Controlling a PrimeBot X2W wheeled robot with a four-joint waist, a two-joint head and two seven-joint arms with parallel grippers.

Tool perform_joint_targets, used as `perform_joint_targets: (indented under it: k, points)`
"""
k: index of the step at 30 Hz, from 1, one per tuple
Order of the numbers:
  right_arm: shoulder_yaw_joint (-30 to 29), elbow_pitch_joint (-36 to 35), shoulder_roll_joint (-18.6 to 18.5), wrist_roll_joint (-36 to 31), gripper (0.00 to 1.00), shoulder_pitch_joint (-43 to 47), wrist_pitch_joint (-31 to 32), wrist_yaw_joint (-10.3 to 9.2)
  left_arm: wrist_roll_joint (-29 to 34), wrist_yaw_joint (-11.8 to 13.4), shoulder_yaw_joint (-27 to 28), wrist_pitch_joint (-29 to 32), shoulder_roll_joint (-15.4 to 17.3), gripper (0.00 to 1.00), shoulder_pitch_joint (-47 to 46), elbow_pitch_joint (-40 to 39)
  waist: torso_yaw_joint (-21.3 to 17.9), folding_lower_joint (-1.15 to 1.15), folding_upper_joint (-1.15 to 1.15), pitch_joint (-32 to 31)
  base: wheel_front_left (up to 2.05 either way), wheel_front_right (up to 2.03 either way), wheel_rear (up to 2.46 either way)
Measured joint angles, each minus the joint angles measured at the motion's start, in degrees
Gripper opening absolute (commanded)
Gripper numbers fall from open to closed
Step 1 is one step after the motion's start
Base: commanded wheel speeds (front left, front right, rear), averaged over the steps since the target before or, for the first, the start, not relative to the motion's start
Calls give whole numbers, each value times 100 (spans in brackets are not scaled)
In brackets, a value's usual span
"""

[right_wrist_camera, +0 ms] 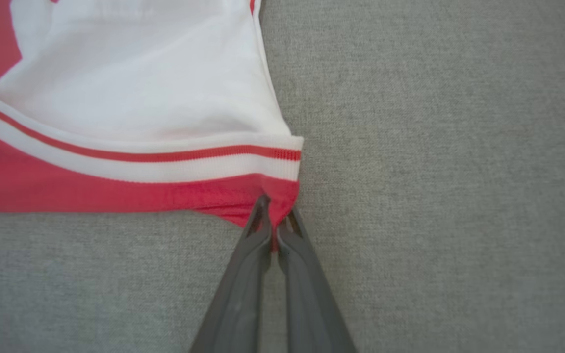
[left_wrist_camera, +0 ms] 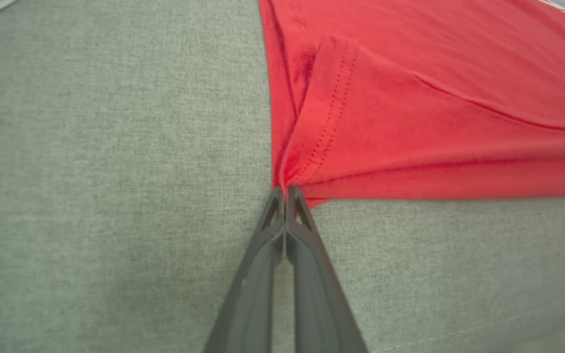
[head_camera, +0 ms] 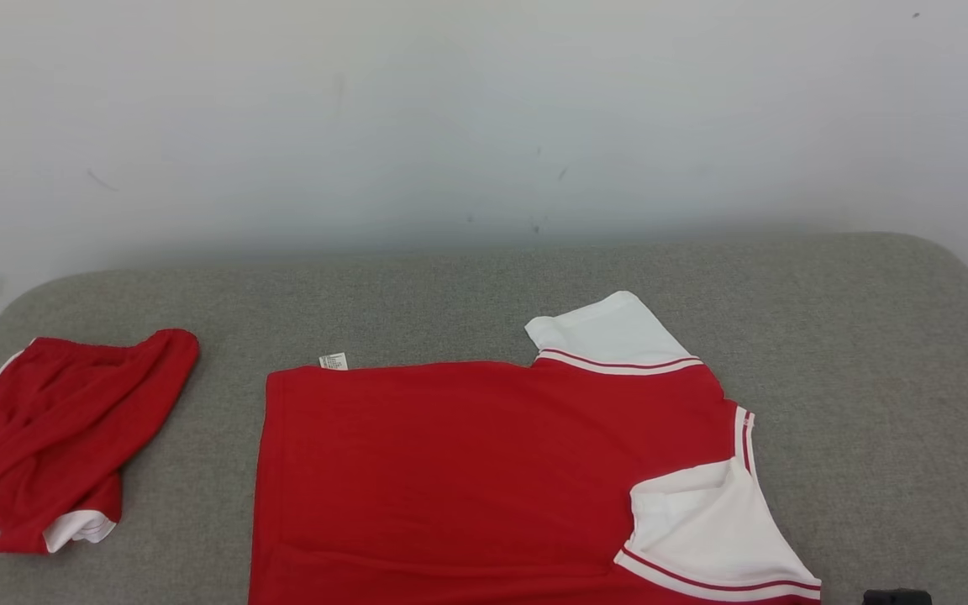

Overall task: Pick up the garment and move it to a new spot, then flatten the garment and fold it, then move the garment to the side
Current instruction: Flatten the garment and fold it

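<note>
on grey cloth (head_camera: 450, 294), red white-sleeved garment (head_camera: 484, 470) lies flat.

On the worktop (head_camera: 450, 286), the shirt (head_camera: 484, 470) spreads ahead and right of the left tool (left_wrist_camera: 285, 191), ahead and left of the right tool (right_wrist_camera: 275, 223); the shorts (head_camera: 64, 428) lie apart, off its left-tool side.

The shirt (head_camera: 467, 470) is red with white sleeves (head_camera: 610, 328), each cuff (right_wrist_camera: 140, 157) white with 1 thin red stripe. The shorts (head_camera: 55, 428) are red with white trim. The tabletop (head_camera: 450, 302) is mottled grey weave, the wall (head_camera: 450, 109) white. The left gripper (left_wrist_camera: 285, 191) and right gripper (right_wrist_camera: 273, 218) are dark grey.
</note>
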Motion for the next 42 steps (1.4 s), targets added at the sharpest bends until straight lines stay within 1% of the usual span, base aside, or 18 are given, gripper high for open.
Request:
perform_joint_targets:
  k: [3, 4, 5, 6, 7, 8, 10, 15, 20, 22, 24, 28, 29, 32, 35, 36, 40, 42]
  points:
    - [11, -76, 2, 0, 0, 47, 71, -49, -10, 10, -1, 36, -12, 0, 0, -10, 5, 0, 0, 5, 0, 0, 0]
    - [10, -88, 0, 2, 29, 47, 97, -49, -13, 18, -1, 60, -11, 0, 0, -15, 7, 0, 0, 5, 0, 0, 0]
    - [10, -108, -3, 10, 66, 47, 124, -49, -14, 42, 1, 71, -13, 0, -1, -20, 9, 0, 0, 5, 0, 0, 0]
    - [12, -132, -4, 10, 100, 50, 134, -53, -38, 41, 19, 91, -20, 21, 0, -22, 11, 0, 0, 4, 0, 0, 0]
    - [9, -170, -3, 18, 100, 55, 175, -73, -96, 38, 57, 115, -26, 86, 2, -34, 12, 0, 0, 2, 0, 0, 0]
    - [-2, -223, -4, 69, 100, 64, 203, -80, -225, 38, 147, 113, -44, 100, 8, -65, 13, 0, 0, -2, 0, 0, 0]
    - [-53, -337, -3, 177, 100, 84, 225, -55, -372, 40, 271, 88, -30, 100, 18, -155, 11, 0, 0, -10, 0, 0, 0]
    - [-227, -795, -53, 407, 100, 193, 225, 18, -426, 40, 421, 52, 187, 100, 176, -459, 8, 0, 0, -32, 0, 0, 0]
    - [-361, -1354, -231, 489, 100, 250, 240, 36, -517, 44, 549, -42, 272, 100, 232, -1001, 19, 1, 0, -52, 0, 0, 0]
    - [-376, -1570, -279, 483, 100, 298, 216, 33, -517, 114, 614, -97, 313, 100, 233, -1196, 25, 0, 0, -58, 0, 0, 0]
    - [-416, -1785, -294, 464, 100, 294, 145, -1, -433, 279, 664, -141, 388, 100, 232, -1363, 28, 0, 0, -60, 0, 0, 0]
    - [-464, -2121, -299, 293, 100, 270, -90, -199, -158, 612, 765, -213, 514, 100, 249, -1700, 20, 0, 0, -54, 0, 0, 0]
    - [-454, -2174, -298, 257, 100, 255, -124, -201, -93, 705, 789, -220, 528, 100, 279, -1783, 11, 0, 0, -51, 0, 0, 0]
    - [-456, -2276, -298, 92, 100, 245, -261, -328, 67, 884, 866, -237, 567, 100, 384, -1971, -4, 0, 0, -36, 0, 0, 0]
    - [-453, -2406, -222, 20, 100, 243, -377, -408, 111, 972, 995, -254, 565, 100, 476, -2241, -7, 0, 0, -17, 0, 0, 0]
    - [-399, -2538, -162, -74, 100, 197, -448, -437, 158, 1059, 1091, -255, 591, 100, 566, -2377, -18, 0, 0, 12, 0, 0, 0]
    - [-335, -2684, -67, -249, 100, 116, -523, -498, 416, 1107, 1137, -258, 608, 100, 693, -2520, -40, 0, 1, 85, 0, 0, 0]
    - [-312, -2691, -43, -324, 100, 130, -539, -564, 475, 1150, 1198, -258, 584, 100, 710, -2592, -42, 1, 0, 105, 0, 0, 0]
